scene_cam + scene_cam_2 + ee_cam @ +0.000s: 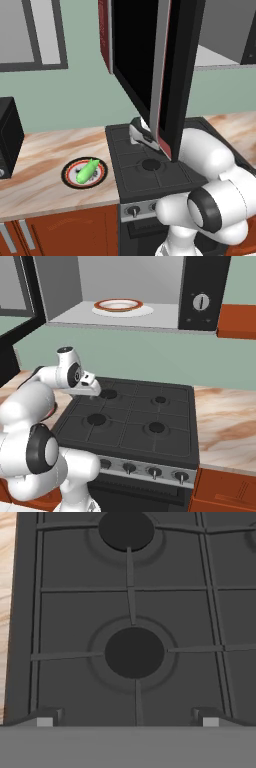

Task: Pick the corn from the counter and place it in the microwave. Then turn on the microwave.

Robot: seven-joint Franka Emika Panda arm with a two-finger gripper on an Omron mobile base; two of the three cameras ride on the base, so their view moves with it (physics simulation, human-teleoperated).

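A kitchen scene. My gripper (91, 392) hangs above the black stovetop (131, 418), fingers pointing down at the burners. The corn (88, 170), a small bright-green cob, lies on a round red-and-black-rimmed plate (70, 178) on the counter (40, 175), just left of the stovetop and well apart from my hand. Above the stove, the microwave (125, 291) stands with its door (150, 70) swung wide open; inside sits a white turntable plate (119, 305) with a red rim.

The main risk, as I judge it, is that open door. It hangs down between my arm and the counter, so a sweep left toward the corn could clip its lower edge. A second risk is the corn itself: tapered and round, resting loose on a shallow plate, it may roll or slip if I close on it off-centre, or the plate may slide under a downward push. My fingertips could also catch on the stove grates if I travel too low.

My jaws stand fully apart, at their widest. They hold nothing and touch nothing; only the bare burner grid lies beneath them.
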